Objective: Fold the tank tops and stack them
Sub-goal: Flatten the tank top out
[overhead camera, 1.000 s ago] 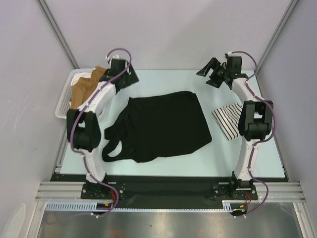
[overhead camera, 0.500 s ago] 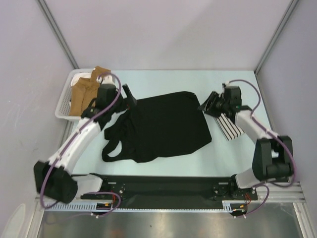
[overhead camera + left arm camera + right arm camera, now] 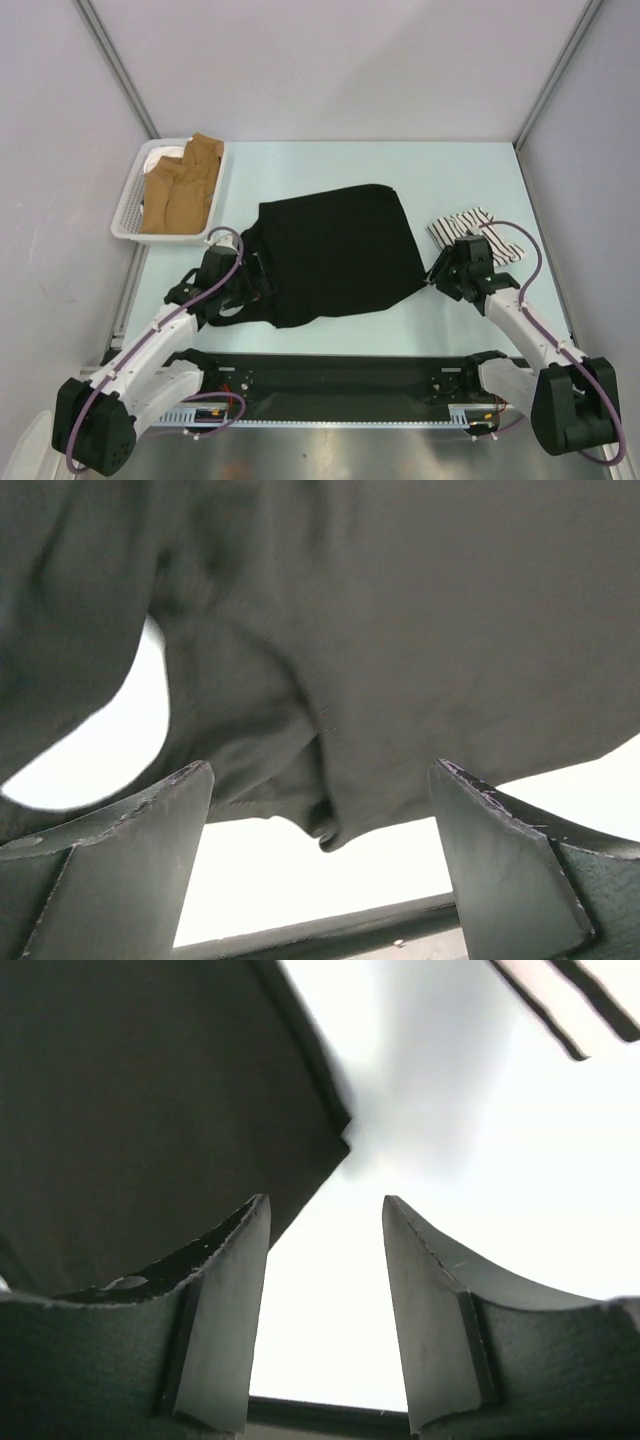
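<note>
Top-down shot is evenly lit and sharp, soft shadows only, slight glare on the metal strip (image 3: 350, 455) along the bottom edge. Wrist views are rougher: the worktop (image 3: 300, 880) blows out to near white, the black tank top (image 3: 400, 630) looks murky and soft, and the striped top (image 3: 560, 1010) at upper right is smeared.

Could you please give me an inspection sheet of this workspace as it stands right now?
Surface: pale green table, flat, no spills seen.
Job's things: black tank top spread flat at centre, not folded; striped tank top folded, lying apart to its right.
Clutter: white basket at the far left, holding brown garments.
Grippers: left gripper open at the black top's strap end, gripping nothing; right gripper open beside its near right corner, nothing between the fingers.
Cables: purple cables loop along both arms; no snag seen.
Surroundings: plain walls with metal posts; nothing else seen.
</note>
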Robot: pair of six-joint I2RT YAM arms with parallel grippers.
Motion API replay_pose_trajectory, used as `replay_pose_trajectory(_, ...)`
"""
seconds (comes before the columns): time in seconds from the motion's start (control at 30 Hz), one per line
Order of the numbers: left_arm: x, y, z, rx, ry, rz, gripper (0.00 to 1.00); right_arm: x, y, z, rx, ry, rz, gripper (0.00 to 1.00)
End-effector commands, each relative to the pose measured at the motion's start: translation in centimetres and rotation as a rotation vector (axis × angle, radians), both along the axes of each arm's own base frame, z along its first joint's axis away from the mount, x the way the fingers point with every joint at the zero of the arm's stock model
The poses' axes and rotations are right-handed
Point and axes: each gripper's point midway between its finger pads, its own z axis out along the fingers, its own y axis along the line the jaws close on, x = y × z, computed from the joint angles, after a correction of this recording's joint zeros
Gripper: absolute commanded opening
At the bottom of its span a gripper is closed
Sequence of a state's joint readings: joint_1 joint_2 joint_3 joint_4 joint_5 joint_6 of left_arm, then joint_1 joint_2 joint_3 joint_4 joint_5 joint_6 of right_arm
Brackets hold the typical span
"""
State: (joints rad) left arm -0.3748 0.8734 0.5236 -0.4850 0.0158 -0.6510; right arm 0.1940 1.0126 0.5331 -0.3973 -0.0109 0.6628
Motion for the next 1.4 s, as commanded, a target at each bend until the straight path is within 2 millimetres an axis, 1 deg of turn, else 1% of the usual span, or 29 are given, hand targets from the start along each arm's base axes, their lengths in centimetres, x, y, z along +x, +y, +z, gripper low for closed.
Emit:
replay_pose_trajectory(0.0,0.9,-1.2,0.4,-0.057,-0.021,0.006,0.94,1.4,-0.7,-0.6,-0.015,-0.013,-0.048,0.53)
replay_pose_trajectory(0.13,2.5,-1.7,-0.3,-0.046,0.004,0.007,0.91,2.4,-0.3,-2.7,-0.024,0.043,-0.025,0.49)
replay_pose_trajectory(0.23,3.7,-2.3,-0.1,-0.054,-0.011,0.005,0.89,3.3,0.0,-3.1,-0.025,0.046,-0.022,0.45)
replay_pose_trajectory(0.27,3.9,-2.3,-0.2,-0.051,-0.009,0.005,0.89,3.5,0.0,-3.1,-0.025,0.047,-0.022,0.41)
replay_pose_trajectory(0.3,4.3,-2.3,0.0,-0.045,-0.016,0.009,0.89,3.9,0.2,-2.9,-0.024,0.043,-0.021,0.30)
replay_pose_trajectory(0.37,4.6,-2.2,-0.5,-0.022,0.002,0.014,0.88,4.2,0.8,-2.7,-0.003,0.050,0.002,0.15)
replay_pose_trajectory(0.4,5.0,-2.2,-0.1,-0.019,-0.007,0.016,0.88,4.6,1.0,-2.0,-0.006,0.040,0.006,0.03)
replay_pose_trajectory(0.43,5.2,-2.1,-0.1,-0.010,-0.008,0.021,0.88,4.8,1.1,-1.6,-0.013,0.037,0.004,0.00)
replay_pose_trajectory(0.47,5.3,-2.1,-0.5,-0.004,0.006,0.021,0.88,5.3,0.5,-1.1,-0.050,0.025,-0.020,0.00)
replay_pose_trajectory(0.5,5.8,-2.2,-0.1,-0.006,-0.003,0.020,0.88,6.2,0.7,0.5,-0.070,0.006,-0.029,0.00)
replay_pose_trajectory(0.57,6.3,-2.3,0.1,-0.005,-0.002,0.022,0.88,7.3,0.7,1.6,-0.114,-0.010,-0.043,0.00)
replay_pose_trajectory(0.6,6.7,-2.4,0.1,-0.002,0.002,0.022,0.88,7.7,0.8,0.8,-0.128,0.030,-0.040,0.00)
replay_pose_trajectory(0.63,7.0,-2.5,0.2,-0.001,0.000,0.023,0.88,9.4,1.5,2.4,-0.113,0.000,-0.035,0.00)
replay_pose_trajectory(0.67,7.2,-2.6,0.2,0.000,0.001,0.022,0.88,10.1,2.0,2.4,-0.108,0.008,-0.013,0.01)
replay_pose_trajectory(0.73,8.0,-2.3,0.2,0.023,-0.001,0.039,0.88,11.4,2.2,1.1,-0.129,0.058,-0.008,0.11)
replay_pose_trajectory(0.77,8.3,-2.2,0.1,0.030,0.001,0.044,0.88,12.5,2.5,1.5,-0.129,0.043,-0.003,0.18)
replay_pose_trajectory(0.8,8.6,-2.3,0.3,0.031,-0.003,0.046,0.88,13.1,2.6,1.3,-0.130,0.044,-0.004,0.40)
replay_pose_trajectory(0.83,8.6,-2.3,0.1,0.036,0.005,0.043,0.88,13.4,2.6,0.6,-0.129,0.061,0.003,0.44)
replay_pose_trajectory(0.9,8.6,-2.4,0.1,0.035,0.007,0.042,0.88,13.4,3.0,0.7,-0.100,0.063,0.019,0.46)
replay_pose_trajectory(0.93,8.6,-2.4,0.1,0.034,0.006,0.041,0.88,13.3,2.9,1.5,-0.098,0.038,0.015,0.46)
replay_pose_trajectory(0.97,8.5,-2.4,0.2,0.035,0.006,0.040,0.88,12.5,2.4,0.9,-0.105,0.040,0.009,0.47)
replay_pose_trajectory(1.03,8.1,-2.1,0.0,0.044,0.010,0.041,0.88,11.8,2.0,1.2,-0.094,0.025,0.005,0.47)
replay_pose_trajectory(1.07,8.1,-2.0,0.4,0.041,-0.001,0.041,0.88,11.5,2.0,2.3,-0.076,-0.011,0.009,0.47)
replay_pose_trajectory(1.1,7.9,-1.9,0.4,0.043,-0.001,0.041,0.88,10.5,1.9,1.6,-0.069,0.004,0.017,0.45)
replay_pose_trajectory(1.13,7.6,-1.9,0.5,0.044,0.002,0.038,0.88,10.1,2.0,1.6,-0.061,-0.002,0.028,0.44)
replay_pose_trajectory(1.17,7.6,-1.8,1.1,0.037,-0.016,0.037,0.88,10.0,2.4,2.2,-0.039,-0.025,0.043,0.42)
replay_pose_trajectory(1.2,7.4,-1.7,1.2,0.036,-0.019,0.039,0.88,9.6,2.3,1.7,-0.038,-0.017,0.043,0.36)
replay_pose_trajectory(1.27,7.2,-1.7,1.8,0.032,-0.034,0.036,0.88,9.4,3.2,1.5,0.003,-0.009,0.074,0.31)
replay_pose_trajectory(1.37,6.9,-1.5,2.3,0.037,-0.043,0.036,0.88,9.6,4.1,1.2,0.022,0.001,0.099,0.33)
